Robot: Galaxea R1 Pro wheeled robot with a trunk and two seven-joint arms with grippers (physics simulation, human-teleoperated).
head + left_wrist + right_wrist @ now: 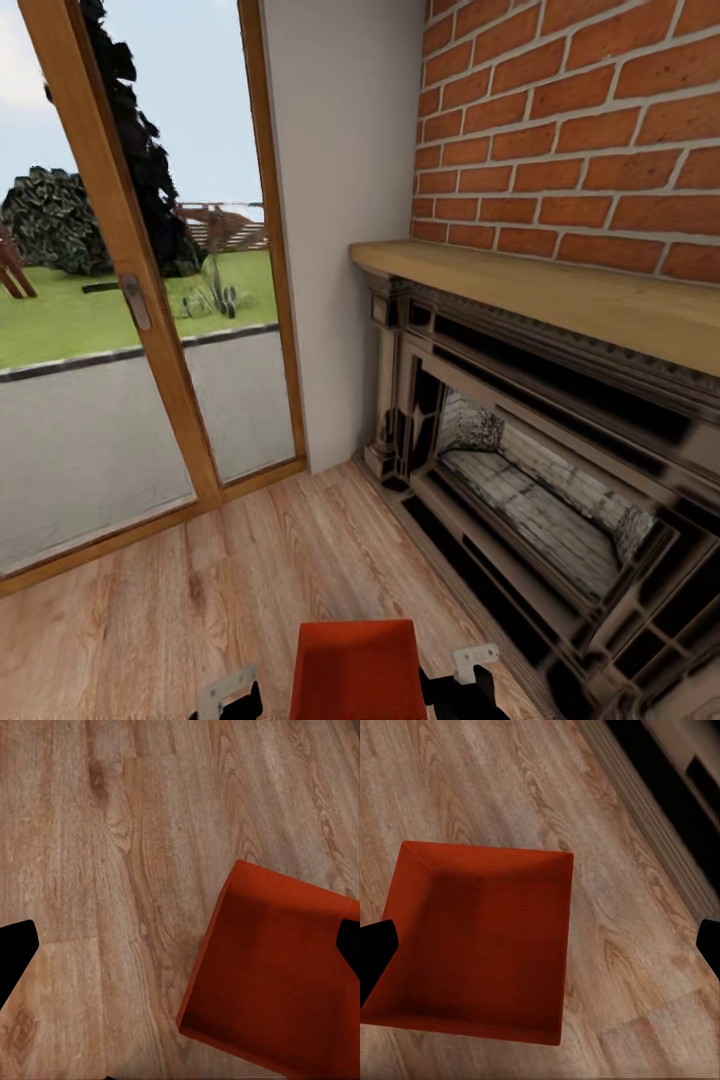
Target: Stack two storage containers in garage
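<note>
An orange-red rectangular open-topped storage container [356, 668] sits low before the brick-sided stone fireplace [540, 470], over the light wood-plank flooring [200, 590], between the left gripper [228, 698] and right gripper [468, 682]. Both pincers are open. Wood-framed glass doors [140, 300] stand left of the fireplace.

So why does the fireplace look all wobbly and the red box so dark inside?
In the head view the fireplace renders smeared and warped, its black frame bent, while the bricks stay sharp. In the right wrist view the red box has a soft shadow over its base; in the left wrist view it is softly shadowed too, and the wood floor shows no glare.
</note>
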